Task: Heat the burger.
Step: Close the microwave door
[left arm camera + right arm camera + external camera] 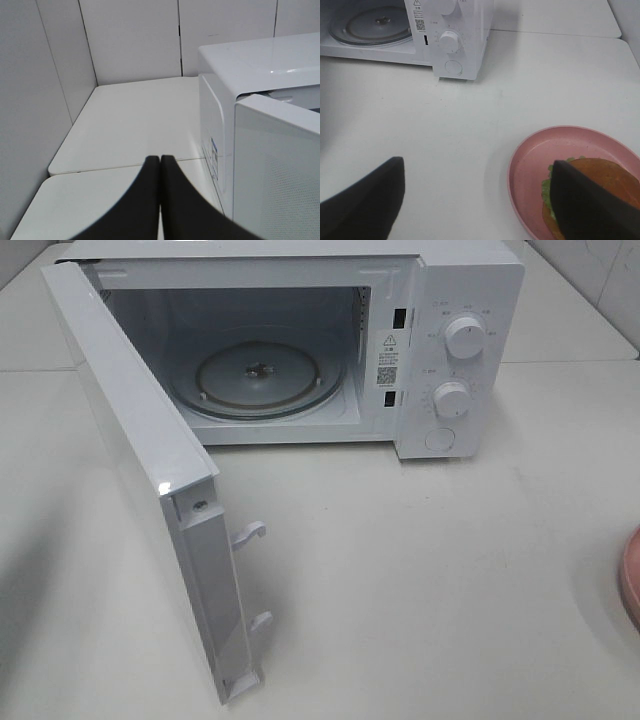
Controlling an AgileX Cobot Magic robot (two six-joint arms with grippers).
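The burger (602, 177), with its brown bun and a green lettuce edge, lies on a pink plate (550, 150) in the right wrist view, partly hidden behind one dark finger. My right gripper (477, 197) hangs open above the table, one finger over the burger, the other well off to the side, holding nothing. In the left wrist view my left gripper (159, 165) is shut and empty, its tips pressed together, beside the outer side of the white microwave (220, 115). Neither arm shows in the exterior high view, where the burger is out of view.
The microwave (470, 300) stands at the back of the white table with its door (150, 470) swung wide open toward the front left. Its glass turntable (258, 380) is bare. Two knobs (465, 337) sit on its right panel. The pink plate's rim (630, 575) peeks in at the right edge.
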